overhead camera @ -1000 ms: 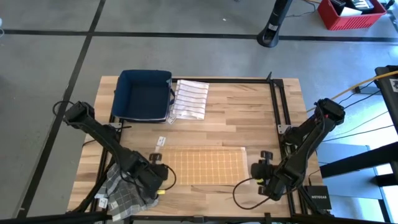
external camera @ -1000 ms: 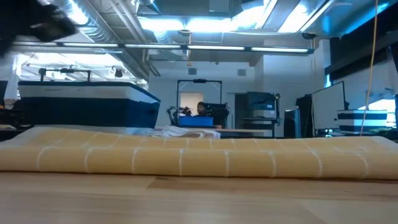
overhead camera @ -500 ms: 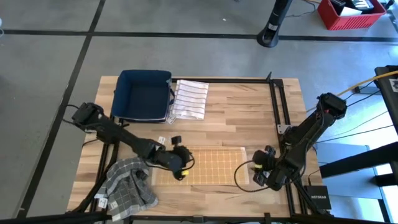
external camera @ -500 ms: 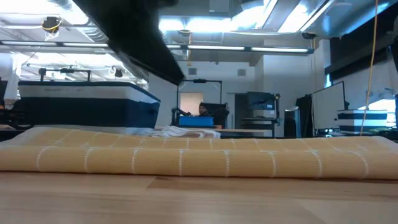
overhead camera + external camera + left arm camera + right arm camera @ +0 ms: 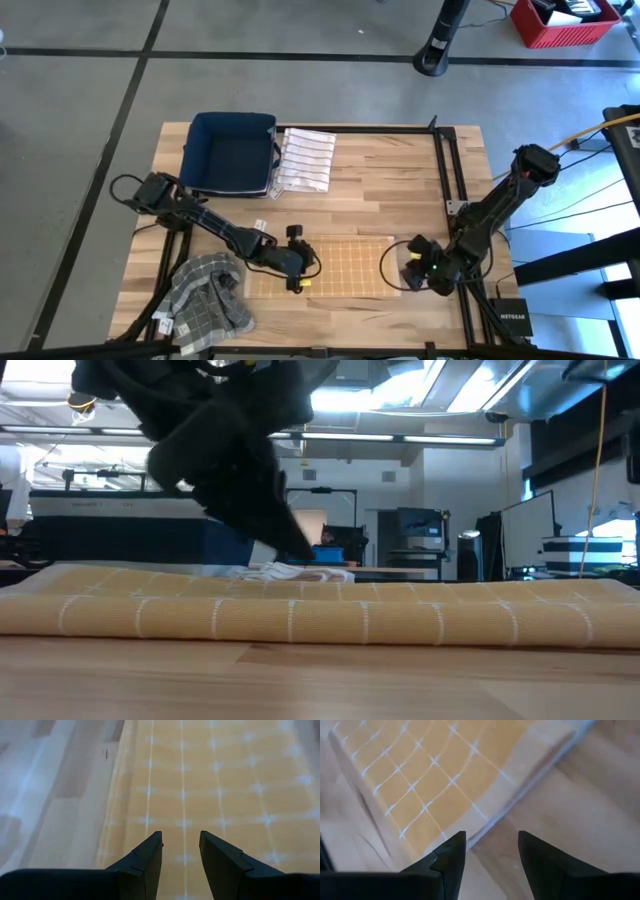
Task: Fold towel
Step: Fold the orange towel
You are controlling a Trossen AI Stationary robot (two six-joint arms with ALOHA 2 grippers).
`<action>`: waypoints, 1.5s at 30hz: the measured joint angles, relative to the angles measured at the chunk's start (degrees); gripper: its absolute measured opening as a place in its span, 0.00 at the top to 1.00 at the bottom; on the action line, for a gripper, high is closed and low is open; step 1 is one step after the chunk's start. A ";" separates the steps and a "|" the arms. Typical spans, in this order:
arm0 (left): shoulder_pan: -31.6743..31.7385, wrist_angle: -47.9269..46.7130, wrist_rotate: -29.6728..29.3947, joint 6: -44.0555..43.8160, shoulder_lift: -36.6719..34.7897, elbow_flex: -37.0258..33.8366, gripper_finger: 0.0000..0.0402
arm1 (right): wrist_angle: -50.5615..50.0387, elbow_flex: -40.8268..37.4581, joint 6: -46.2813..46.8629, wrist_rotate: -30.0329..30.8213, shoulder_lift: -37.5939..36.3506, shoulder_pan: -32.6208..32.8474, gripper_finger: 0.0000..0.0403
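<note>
The yellow towel [image 5: 318, 266], crossed by a pale grid, is lying flat as a long rectangle on the front half of the wooden table [image 5: 390, 190], between the two arms. In the low view it is showing as a thick folded band [image 5: 320, 615] stretching across the whole width of the tabletop.

The left gripper [image 5: 298, 272] is hanging over the towel's left part, a little short of its middle. Its wrist view is looking down past two dark fingers [image 5: 145, 857] that are standing parted with nothing between them, the gridded cloth [image 5: 210, 795] filling the space ahead and its edge running alongside bare wood. In the low view this arm is showing as a dark mass above the towel's left part.

The right gripper [image 5: 409, 272] is sitting just off the towel's right edge, pointing toward it. Its fingers [image 5: 447, 857] are also standing apart and holding nothing; its wrist view is showing the towel's corner [image 5: 440, 780] lying on the wood right in front of them.

A grey checked cloth [image 5: 208, 295] is lying crumpled at the table's front left corner, partly over the edge. At the back left, a dark blue bin [image 5: 232, 153] is standing, with a white striped towel [image 5: 305, 160] lying folded just beside it on its right.
</note>
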 joint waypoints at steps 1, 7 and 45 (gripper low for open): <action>0.02 1.13 0.50 0.35 0.00 0.04 0.69 | 0.94 -0.67 2.24 -0.40 0.02 0.05 0.54; 0.15 4.34 1.42 2.22 0.00 0.07 0.69 | 8.68 -4.72 10.03 0.91 0.37 -0.43 0.54; 6.62 14.35 8.11 5.61 4.47 3.47 0.69 | 26.55 -9.72 9.32 13.96 8.66 -1.79 0.54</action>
